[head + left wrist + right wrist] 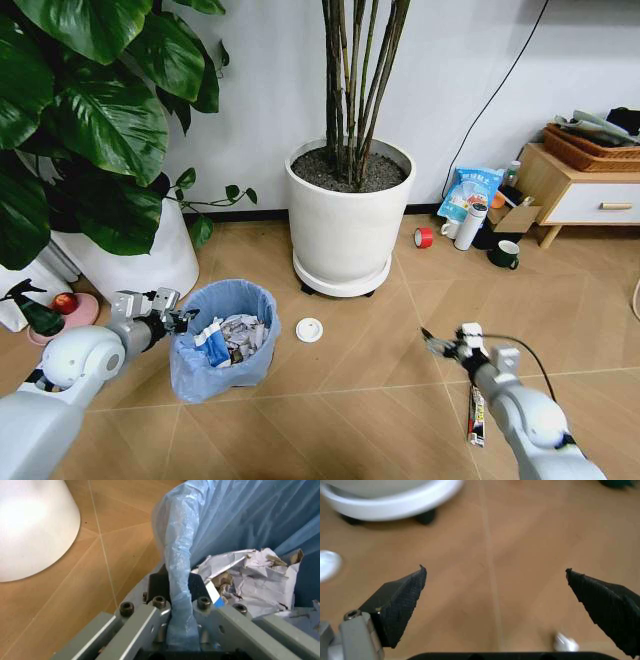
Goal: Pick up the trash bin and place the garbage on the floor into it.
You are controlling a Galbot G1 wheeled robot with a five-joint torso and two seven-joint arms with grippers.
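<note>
Beside the big white plant pot (345, 215), the trash bin (222, 340) stands on the floor (350, 400), its blue liner's rim clamped in the left gripper (185, 320) — crumpled paper (238, 335) already inside. A white round lid (309, 329) lies between bin and pot. Farther from the pot, the right gripper (430, 342) hovers with fingers (402, 602) spread apart — a thin tube (478, 415) lying under its arm.

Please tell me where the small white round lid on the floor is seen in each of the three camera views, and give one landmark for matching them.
Head view: the white round lid lies on the floor, between the trash bin and the large white plant pot.
Left wrist view: not in it.
Right wrist view: a blurred white shape at the edge, probably the lid.
Shared landmark: the pot's wheeled base.
</note>
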